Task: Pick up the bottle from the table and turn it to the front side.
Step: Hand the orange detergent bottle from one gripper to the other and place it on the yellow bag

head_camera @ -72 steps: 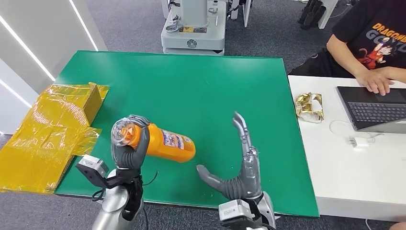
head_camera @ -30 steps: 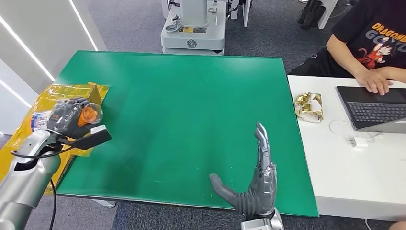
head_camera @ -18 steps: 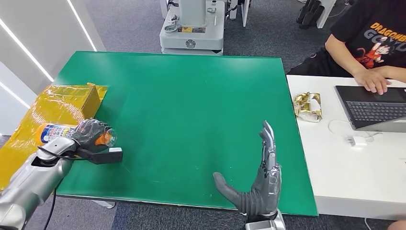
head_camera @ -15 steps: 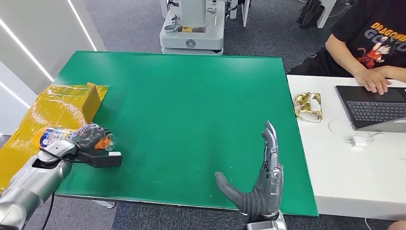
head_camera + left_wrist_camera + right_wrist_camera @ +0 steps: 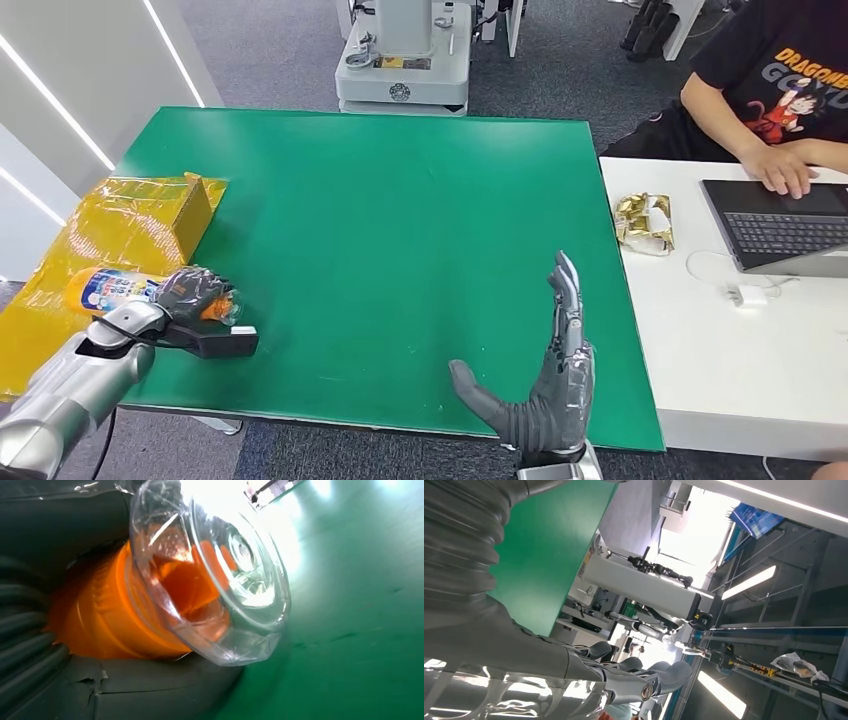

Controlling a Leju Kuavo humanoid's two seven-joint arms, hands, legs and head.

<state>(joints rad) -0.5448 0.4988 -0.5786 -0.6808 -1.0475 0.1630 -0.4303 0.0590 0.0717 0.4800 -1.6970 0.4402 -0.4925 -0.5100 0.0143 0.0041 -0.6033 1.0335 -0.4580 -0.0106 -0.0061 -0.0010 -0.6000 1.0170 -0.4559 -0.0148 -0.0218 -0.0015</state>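
I'm looking down on a green table in an office bay, with a white machine base sitting beyond its far edge at about 12 o'clock and a white desk butting against it at 3 o'clock, where a person is working at a laptop. A yellow cardboard box wrapped in film is lying on the table's left end at about 9 o'clock.

The left hand is grasping the orange bottle, fingers wrapping its neck end; the bottle is lying roughly level, clear cap pointing toward the table's middle and labelled body sticking out over the yellow box, around 8 o'clock. From the wrist camera I'm seeing the cap riding just above the green surface, though I can't tell whether it's touching. The right hand is standing released at about 5 o'clock, fingers straight and apart, thumb out, holding nothing.

What's worrying me: I'm gripping the bottle near one end, so most of its weight is hanging beyond the fingers. Turning it to bring the front side round could be letting the smooth plastic slip or swing in the grasp, and a drop here would be only a short one, settling on the green with the body against the box. I'm also judging the cap low enough that tilting the wrist could be scraping it along the table and levering the bottle loose
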